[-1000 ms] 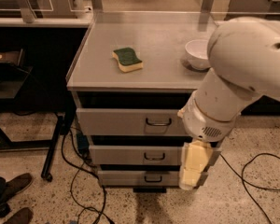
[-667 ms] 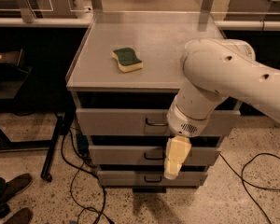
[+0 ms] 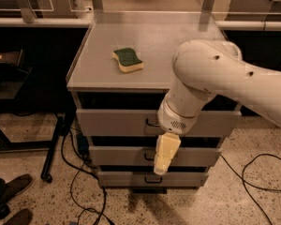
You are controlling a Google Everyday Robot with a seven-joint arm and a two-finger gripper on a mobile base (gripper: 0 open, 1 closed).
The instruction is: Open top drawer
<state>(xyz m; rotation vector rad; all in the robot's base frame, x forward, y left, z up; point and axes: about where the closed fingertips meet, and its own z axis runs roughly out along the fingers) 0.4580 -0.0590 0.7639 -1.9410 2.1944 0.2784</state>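
Observation:
The top drawer (image 3: pixel 112 122) is the widest grey metal front of three, just under the cabinet top, and it looks closed. Its small dark wire handle (image 3: pixel 151 123) sits at the front's centre, partly covered by my arm. My gripper (image 3: pixel 160 167) is cream-coloured and hangs point-down from the big white arm (image 3: pixel 210 78). It is in front of the middle drawer (image 3: pixel 117 154), just below and slightly right of the top drawer's handle. It holds nothing that I can see.
A green and yellow sponge (image 3: pixel 128 60) lies on the grey cabinet top (image 3: pixel 168 36). The bottom drawer (image 3: pixel 131 178) sits near the floor. Black cables (image 3: pixel 79 182) trail on the speckled floor. A dark table leg (image 3: pixel 54 146) and someone's shoes (image 3: pixel 9 196) are at left.
My arm has swung left across the cabinet front, bringing the gripper from the right side toward the centre handles. The arm now hides the white bowl on the top.

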